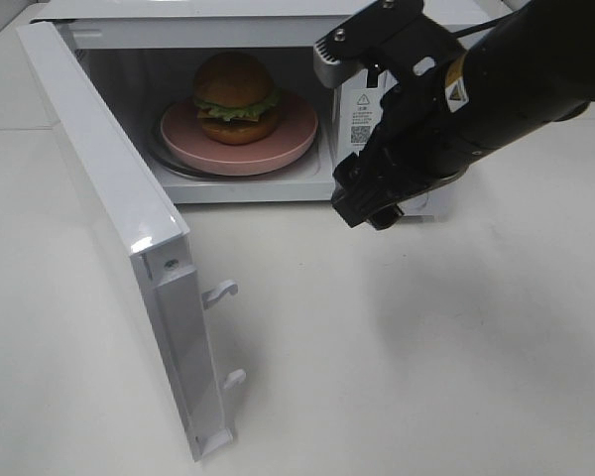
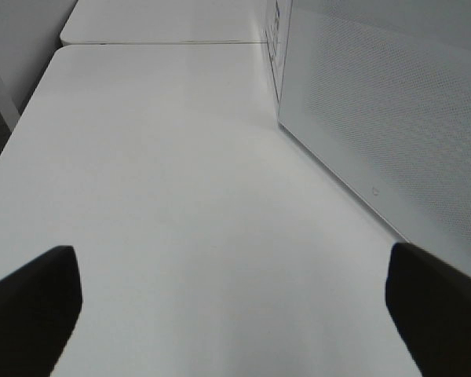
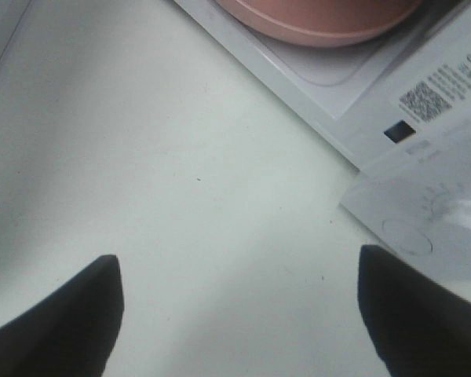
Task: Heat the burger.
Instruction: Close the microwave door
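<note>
The burger (image 1: 236, 97) stands upright on a round pink plate (image 1: 299, 134) inside the open microwave (image 1: 278, 188). My right gripper (image 1: 369, 206) hangs just outside the oven's front right corner, by the control panel, a little above the table. In the right wrist view its jaws (image 3: 235, 314) are wide apart with only bare table between them, and the plate's rim (image 3: 322, 20) shows ahead. The burger is out of that view. My left gripper (image 2: 231, 306) is open over bare table, outside the exterior view.
The microwave door (image 1: 109, 198) swings out to the left toward the table's front, latch hooks (image 1: 221, 292) sticking out. Its outer meshed face (image 2: 392, 102) fills one side of the left wrist view. The control panel with its dial (image 3: 463, 216) sits beside the right gripper.
</note>
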Controlling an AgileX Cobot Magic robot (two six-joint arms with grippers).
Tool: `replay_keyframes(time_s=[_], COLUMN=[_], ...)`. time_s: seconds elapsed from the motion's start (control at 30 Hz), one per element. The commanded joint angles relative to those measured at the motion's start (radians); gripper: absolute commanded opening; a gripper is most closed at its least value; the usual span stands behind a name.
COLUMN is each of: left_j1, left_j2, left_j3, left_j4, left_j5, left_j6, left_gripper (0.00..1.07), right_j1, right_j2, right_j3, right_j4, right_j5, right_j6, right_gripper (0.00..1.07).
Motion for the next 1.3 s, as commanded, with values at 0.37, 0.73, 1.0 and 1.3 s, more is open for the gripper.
replay_keyframes(time_s=[0.37,0.73,1.0,1.3], left_j1=[0.003,0.003,0.003,0.003], left_j2=[-0.021,-0.021,-0.021,-0.021], left_j3=[0.004,0.004,0.004,0.004], left_j4=[-0.004,-0.004,-0.004,-0.004], left_j5=[-0.009,-0.009,-0.009,-0.009], left_j6=[0.002,0.002,0.002,0.002], left_gripper=[0.98,0.98,0.98,0.98], right_j1=[-0.037,-0.153,-0.174,-0.174], right_j2=[-0.205,-0.336,-0.415,-0.513], right_j3=[0.083,0.094,0.094,0.094], right_j4=[-0.028,0.024,0.025,0.026], right_j5=[0.212,0.424,0.545,0.669], right_j6=[0.277,0.313,0.313,0.312], right_gripper=[0.76,0.76,0.76,0.76])
